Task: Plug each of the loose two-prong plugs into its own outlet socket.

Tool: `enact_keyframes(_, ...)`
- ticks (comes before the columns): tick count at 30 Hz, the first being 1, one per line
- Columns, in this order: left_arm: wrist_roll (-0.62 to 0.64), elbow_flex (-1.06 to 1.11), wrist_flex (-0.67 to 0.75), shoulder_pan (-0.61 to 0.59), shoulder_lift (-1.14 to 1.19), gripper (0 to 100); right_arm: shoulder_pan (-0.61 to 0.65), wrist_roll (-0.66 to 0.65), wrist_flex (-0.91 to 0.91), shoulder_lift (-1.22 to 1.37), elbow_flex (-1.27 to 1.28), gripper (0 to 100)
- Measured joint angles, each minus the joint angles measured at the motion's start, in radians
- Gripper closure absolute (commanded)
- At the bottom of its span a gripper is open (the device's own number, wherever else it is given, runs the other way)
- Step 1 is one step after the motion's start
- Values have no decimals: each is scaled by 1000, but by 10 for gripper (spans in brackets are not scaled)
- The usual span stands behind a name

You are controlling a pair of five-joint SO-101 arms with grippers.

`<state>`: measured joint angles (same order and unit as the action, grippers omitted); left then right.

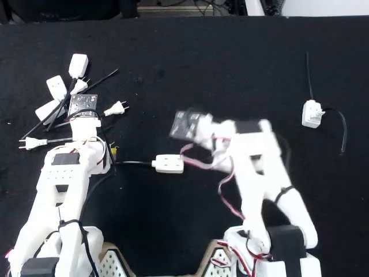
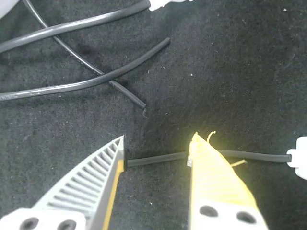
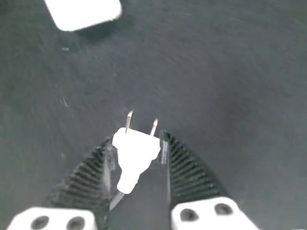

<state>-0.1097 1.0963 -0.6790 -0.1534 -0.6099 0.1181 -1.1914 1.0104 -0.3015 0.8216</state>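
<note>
Free room and obstructions, black table (image 1: 230,63).
Bare cloth across the far middle, and between the centre socket (image 1: 168,164) and the right-hand socket (image 1: 312,113), which are well apart. Far left crowded: white sockets (image 1: 60,86) crossed by black cables (image 1: 95,83), a loose plug (image 1: 115,108) just beside them. A thin cable (image 2: 156,159) lies across the gap between the left gripper's (image 2: 158,138) spread fingers. Right arm (image 1: 253,167) stands beside the centre socket.

High view: my right gripper (image 1: 184,126) is blurred, its jaws unreadable there. Right wrist view: outlet socket (image 3: 81,12) cropped by the edge; the left finger and the picture's edge hide most of the clamped plug's cord from me. Left wrist view: white connector (image 2: 300,164) cropped.
</note>
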Motion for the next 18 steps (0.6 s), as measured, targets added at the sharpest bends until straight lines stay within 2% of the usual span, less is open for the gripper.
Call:
enact_keyframes(2, 0, 0, 0, 0, 0, 780, 9, 60, -87, 0, 91, 782)
enact_keyframes(4, 0, 0, 0, 0, 0, 780, 14, 123, -115, 0, 126, 763)
enact_keyframes(12, 0, 0, 0, 0, 0, 780, 15, 334, -81, -15, 114, 861)
enact_keyframes(18, 0, 0, 0, 0, 0, 780, 15, 379, -26, 52, 51, 863)
